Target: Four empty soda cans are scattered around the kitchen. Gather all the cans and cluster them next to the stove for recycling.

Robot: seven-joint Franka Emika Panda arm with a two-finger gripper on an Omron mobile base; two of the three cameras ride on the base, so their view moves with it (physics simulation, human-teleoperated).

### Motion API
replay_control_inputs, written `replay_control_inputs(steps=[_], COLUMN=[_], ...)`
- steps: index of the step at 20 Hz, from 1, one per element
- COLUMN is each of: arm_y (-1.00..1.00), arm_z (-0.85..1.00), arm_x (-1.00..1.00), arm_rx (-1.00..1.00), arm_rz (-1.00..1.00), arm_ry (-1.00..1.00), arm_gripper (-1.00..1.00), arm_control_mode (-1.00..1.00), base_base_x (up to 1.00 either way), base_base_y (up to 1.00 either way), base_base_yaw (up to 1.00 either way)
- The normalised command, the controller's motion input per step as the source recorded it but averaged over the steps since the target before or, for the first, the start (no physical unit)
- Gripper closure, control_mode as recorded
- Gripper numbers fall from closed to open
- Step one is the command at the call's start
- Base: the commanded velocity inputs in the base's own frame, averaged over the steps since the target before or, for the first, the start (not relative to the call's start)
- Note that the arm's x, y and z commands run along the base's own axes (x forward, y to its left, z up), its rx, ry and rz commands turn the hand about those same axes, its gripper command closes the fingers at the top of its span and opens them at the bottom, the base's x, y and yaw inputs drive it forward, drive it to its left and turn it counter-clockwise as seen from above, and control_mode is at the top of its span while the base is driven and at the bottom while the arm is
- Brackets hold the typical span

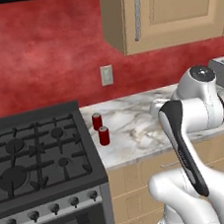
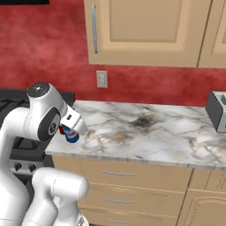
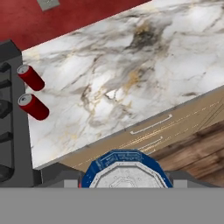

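Observation:
Two red soda cans [image 1: 97, 121] [image 1: 104, 136] stand upright on the marble counter [image 1: 135, 126], close beside the right edge of the black stove [image 1: 35, 158]. In the hand view these red cans [image 3: 30, 77] [image 3: 34, 106] appear at the left, next to the stove [image 3: 11, 109]. My gripper [image 3: 126, 180] is shut on a blue soda can [image 3: 126, 168] with a silver top, held above the counter's front edge. From the right base the blue can [image 2: 70, 137] hangs under the hand, near the counter's left end and to the right of the red cans.
A silver toaster [image 2: 218, 111] [image 1: 223, 73] sits at the counter's right end. A wall outlet [image 1: 106, 75] is on the red backsplash, with wooden cabinets [image 2: 145, 31] above and drawers [image 2: 119, 174] below. Bare marble [image 3: 144, 74] stretches right of the cans.

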Motion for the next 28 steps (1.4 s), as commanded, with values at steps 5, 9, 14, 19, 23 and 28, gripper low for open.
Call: replay_control_inputs(steps=[5, 9, 14, 19, 23, 28], arm_y=[0.0, 0.0, 0.0, 0.0, 0.0, 0.0], arm_z=[0.0, 0.0, 0.0, 0.0, 0.0, 0.0], arm_x=[0.0, 0.0, 0.0, 0.0, 0.0, 0.0], arm_rx=[0.0, 0.0, 0.0, 0.0, 0.0, 0.0], arm_rz=[0.0, 0.0, 0.0, 0.0, 0.0, 0.0], arm_ry=[0.0, 0.0, 0.0, 0.0, 0.0, 0.0], arm_gripper=[1.0, 1.0, 1.0, 1.0, 1.0, 1.0], arm_control_mode=[1.0, 1.0, 1.0, 1.0, 1.0, 1.0], base_base_x=[0.31, 0.26, 0.24, 0.21, 0.22, 0.2], base_base_y=[0.28, 0.31, 0.34, 0.34, 0.35, 0.33], base_base_yaw=[0.0, 0.0, 0.0, 0.0, 0.0, 0.0])
